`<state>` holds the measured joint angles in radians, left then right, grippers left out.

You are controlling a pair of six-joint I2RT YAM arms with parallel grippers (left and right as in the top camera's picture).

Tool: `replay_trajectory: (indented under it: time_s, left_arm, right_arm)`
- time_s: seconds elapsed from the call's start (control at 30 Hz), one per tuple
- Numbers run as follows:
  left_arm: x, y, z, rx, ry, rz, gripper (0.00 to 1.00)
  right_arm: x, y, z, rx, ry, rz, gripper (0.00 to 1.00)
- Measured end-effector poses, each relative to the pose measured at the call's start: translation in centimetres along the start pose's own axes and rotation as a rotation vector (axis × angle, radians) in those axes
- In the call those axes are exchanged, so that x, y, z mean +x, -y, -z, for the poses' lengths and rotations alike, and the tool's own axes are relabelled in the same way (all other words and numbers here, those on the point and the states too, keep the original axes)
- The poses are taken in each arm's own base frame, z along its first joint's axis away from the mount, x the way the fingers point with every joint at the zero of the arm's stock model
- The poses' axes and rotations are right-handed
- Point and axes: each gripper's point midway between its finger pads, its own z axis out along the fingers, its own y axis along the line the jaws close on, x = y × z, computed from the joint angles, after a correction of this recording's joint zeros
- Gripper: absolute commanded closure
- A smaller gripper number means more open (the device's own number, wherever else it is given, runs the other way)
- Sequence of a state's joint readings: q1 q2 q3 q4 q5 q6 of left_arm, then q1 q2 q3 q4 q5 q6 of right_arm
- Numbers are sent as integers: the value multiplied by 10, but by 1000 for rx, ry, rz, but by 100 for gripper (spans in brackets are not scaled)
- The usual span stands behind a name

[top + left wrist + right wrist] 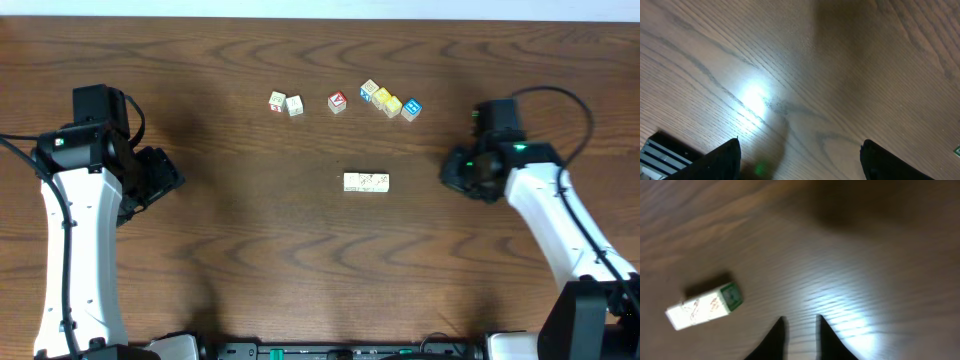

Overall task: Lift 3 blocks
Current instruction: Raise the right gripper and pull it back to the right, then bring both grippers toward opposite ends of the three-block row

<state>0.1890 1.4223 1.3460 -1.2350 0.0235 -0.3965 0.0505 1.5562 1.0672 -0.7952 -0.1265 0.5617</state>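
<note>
Your three blocks (366,182) lie end to end on the tabletop (250,270), none lifted, so the whole job looks still to do. Right pincer (800,322) sits near them, narrow, holding nothing. Left pincer (800,145) gapes wide, well apart. The right wrist view is blurred, and the blocks' face marks are unreadable.

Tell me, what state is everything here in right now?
Left gripper: wide open, empty.
Right gripper: slightly open, empty.
Cream blocks: three in a touching row, flat on the table, not lifted.
Other cubes: scattered on the table beyond the row, clear of both grippers.
</note>
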Motion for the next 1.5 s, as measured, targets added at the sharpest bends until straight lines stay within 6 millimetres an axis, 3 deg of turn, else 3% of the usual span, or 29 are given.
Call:
replay_trajectory:
  time_s: [0.03,0.07,0.53,0.63,0.67,0.8,0.9,1.0,1.07,1.1,1.13,1.17,1.2,1.23,1.27,1.33,1.4,1.43,1.5]
  left_arm:
    - [0,0,0,0,0,0,23]
    - [0,0,0,0,0,0,23]
    - [-8,4,0,16,32,10,23]
    - [-7,10,0,49,24,51,23]
    - [-6,13,1,70,13,57,25]
    - [8,37,1,190,-56,19,43]
    - [31,61,-5,284,-126,-88,61]
    - [56,84,-16,350,-187,-198,87]
    - [71,99,-25,390,-201,-278,88]
    - [76,107,-29,412,-198,-313,77]
    - [80,114,-33,429,-190,-345,56]
    - [85,123,-38,451,-179,-384,48]
    - [89,127,-40,465,-177,-403,48]
    - [94,131,-43,473,-182,-422,50]
    - [101,132,-44,472,-195,-435,60]
    - [110,136,-45,474,-211,-452,92]
    - [110,142,-44,490,-199,-463,93]
    - [108,147,-43,503,-183,-463,93]
    - [103,159,-40,535,-139,-476,93]
  right_arm:
    - [-2,5,1,3,-1,-18,20]
    - [-4,11,2,4,-5,-34,1]
    - [-5,12,2,-21,-16,-45,1]
    - [-4,9,2,-35,-24,-43,6]
    - [-4,9,3,-37,-25,-43,1]
    - [-5,7,3,-47,-21,-41,1]
    - [-8,5,3,-52,-10,-34,30]
    - [-8,6,3,-47,-9,-36,69]
    - [-6,7,3,-43,-15,-38,85]
    - [-7,7,3,-43,-14,-32,87]
    - [-7,7,2,-42,-11,-33,87]
    - [-8,8,2,-39,-5,-33,87]
    - [-9,9,2,-34,-3,-33,84]
    - [-8,10,2,-29,-5,-33,79]
    - [-7,11,2,-24,-7,-36,70]
    - [-5,12,2,-18,-17,-36,61]
    - [-5,11,2,-23,-19,-27,77]
    - [-6,10,2,-30,-15,-24,80]
    - [-12,5,2,-51,9,-23,75]
